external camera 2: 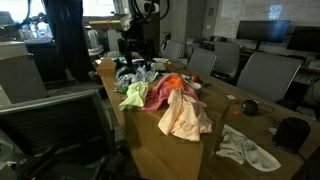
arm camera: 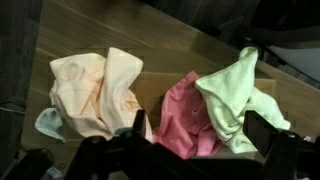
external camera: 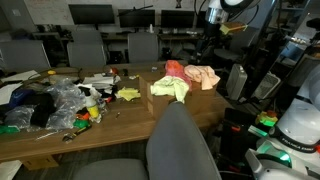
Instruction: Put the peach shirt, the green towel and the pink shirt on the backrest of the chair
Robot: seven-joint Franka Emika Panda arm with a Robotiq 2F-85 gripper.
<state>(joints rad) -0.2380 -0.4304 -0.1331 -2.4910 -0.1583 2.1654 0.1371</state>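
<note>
Three cloths lie bunched together over a cardboard box on the wooden table (arm camera: 60, 30). In the wrist view the peach shirt (arm camera: 95, 90) is at the left, the pink shirt (arm camera: 180, 120) in the middle, and the green towel (arm camera: 235, 90) drapes over the pink shirt's right side. My gripper (arm camera: 198, 135) hangs open above the pink shirt and towel, holding nothing. In both exterior views the gripper (external camera: 208, 42) (external camera 2: 135, 45) is well above the pile: green towel (external camera: 170, 88) (external camera 2: 134, 96), pink shirt (external camera: 177, 68) (external camera 2: 160, 93), peach shirt (external camera: 205, 76) (external camera 2: 185, 116). The grey chair (external camera: 185, 145) stands at the table's near edge.
Plastic bags and small toys (external camera: 55, 100) clutter one end of the table, with a yellow scrap (external camera: 129, 94) nearby. A white cloth (external camera 2: 250, 150) and a dark round object (external camera 2: 292, 130) lie at the other end. Office chairs (external camera: 90, 45) and monitors line the back.
</note>
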